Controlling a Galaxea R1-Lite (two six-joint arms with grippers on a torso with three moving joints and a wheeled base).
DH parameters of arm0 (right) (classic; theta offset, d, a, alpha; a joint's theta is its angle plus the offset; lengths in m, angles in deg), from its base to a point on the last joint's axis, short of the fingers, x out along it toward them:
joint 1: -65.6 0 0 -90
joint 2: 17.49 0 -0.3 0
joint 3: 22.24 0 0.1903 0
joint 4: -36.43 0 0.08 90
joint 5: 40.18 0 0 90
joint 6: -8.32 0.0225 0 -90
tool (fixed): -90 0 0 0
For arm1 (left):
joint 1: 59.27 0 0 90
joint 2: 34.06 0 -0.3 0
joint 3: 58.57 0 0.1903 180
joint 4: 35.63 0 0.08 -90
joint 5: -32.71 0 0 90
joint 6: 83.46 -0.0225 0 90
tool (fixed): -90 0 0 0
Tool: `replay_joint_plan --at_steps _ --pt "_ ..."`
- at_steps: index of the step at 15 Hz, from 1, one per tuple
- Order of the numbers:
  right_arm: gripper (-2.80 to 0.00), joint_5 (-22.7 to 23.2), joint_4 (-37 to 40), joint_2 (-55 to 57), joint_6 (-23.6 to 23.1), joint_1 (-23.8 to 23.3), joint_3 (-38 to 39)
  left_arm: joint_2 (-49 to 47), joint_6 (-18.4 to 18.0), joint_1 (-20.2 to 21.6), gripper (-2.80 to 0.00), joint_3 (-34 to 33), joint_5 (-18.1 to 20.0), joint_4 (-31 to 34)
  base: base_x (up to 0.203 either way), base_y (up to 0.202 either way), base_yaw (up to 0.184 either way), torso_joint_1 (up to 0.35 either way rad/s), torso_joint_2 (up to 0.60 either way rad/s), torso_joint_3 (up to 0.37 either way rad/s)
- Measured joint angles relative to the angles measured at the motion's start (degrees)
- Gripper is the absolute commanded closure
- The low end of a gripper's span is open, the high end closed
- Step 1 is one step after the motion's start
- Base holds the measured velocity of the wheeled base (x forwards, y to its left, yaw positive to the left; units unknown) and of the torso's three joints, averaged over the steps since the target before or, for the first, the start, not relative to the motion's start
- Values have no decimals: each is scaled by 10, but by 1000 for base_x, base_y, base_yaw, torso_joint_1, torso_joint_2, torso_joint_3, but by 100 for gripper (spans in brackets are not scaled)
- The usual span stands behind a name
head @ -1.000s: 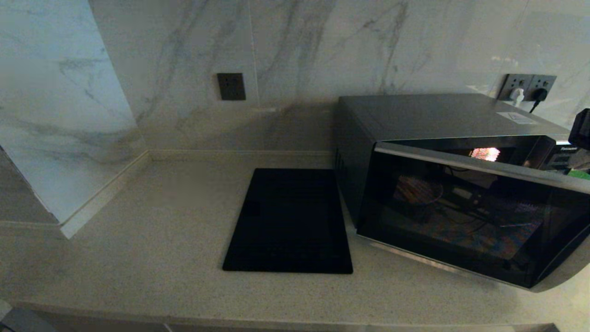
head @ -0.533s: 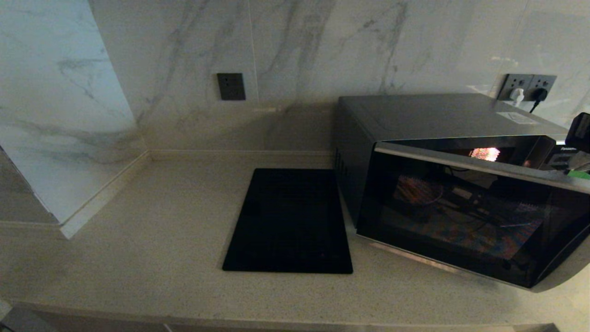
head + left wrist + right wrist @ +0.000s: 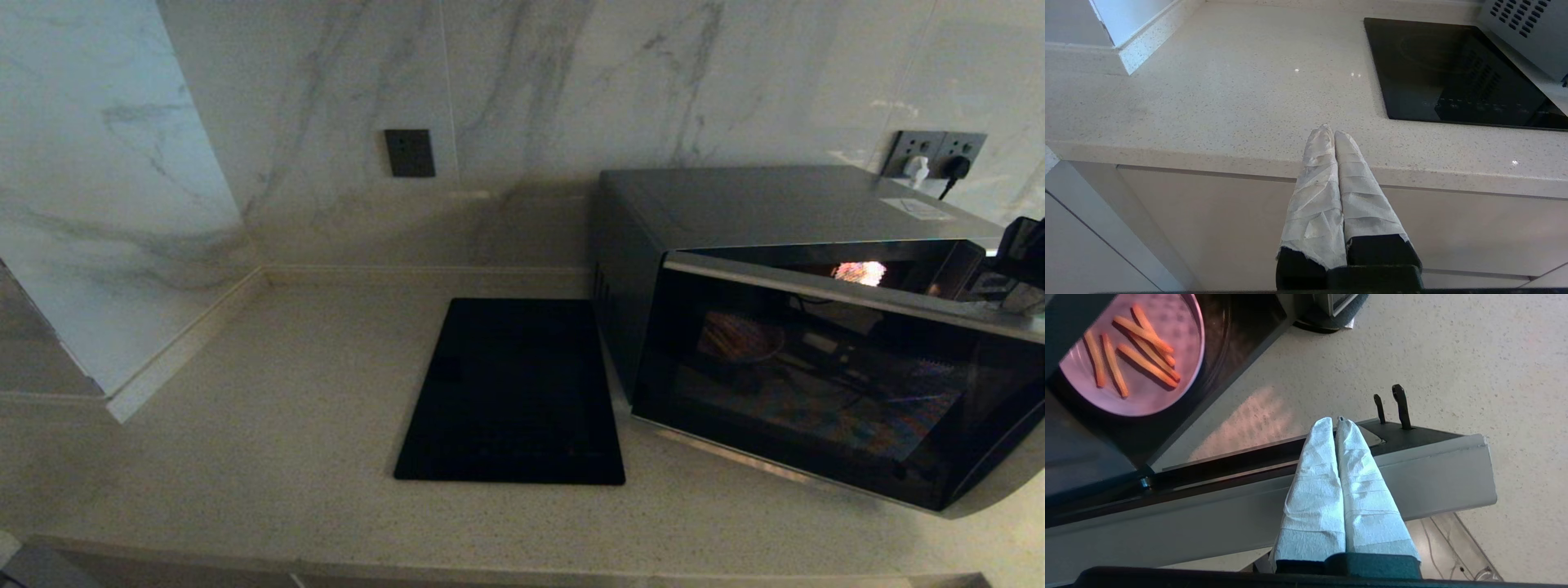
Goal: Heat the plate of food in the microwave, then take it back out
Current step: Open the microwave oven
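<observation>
One pincer is at work: the right pincer [image 3: 1336, 421], clenched on nothing, rests its wrapped tips on the edge of the microwave [image 3: 784, 212] door, which stands ajar. Inside, at the upper left of the right wrist view, the plate of food [image 3: 1133, 359] sits on the turntable. The step looks like swinging the door; the next move calls for a steady push along its arc. Left pincer [image 3: 1334, 132], clenched and empty, is parked by the surface [image 3: 1208, 94] edge.
</observation>
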Motion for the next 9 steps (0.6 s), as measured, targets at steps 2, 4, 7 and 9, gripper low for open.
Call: replay_joint_plan --at_steps 2,4,7,9 --pt "0 0 2 -12 -16 1 23 0 0 -1 0 0 0 0 0 0 0 0 0 0" --pt "0 2 1 -36 -46 5 59 0 0 -1 0 0 0 0 0 0 0 0 0 0" --pt "0 3 1 -83 -61 34 112 0 0 -1 0 0 0 0 0 0 0 0 0 0" --pt "0 2 1 -120 -63 73 146 0 0 -1 0 0 0 0 0 0 0 0 0 0"
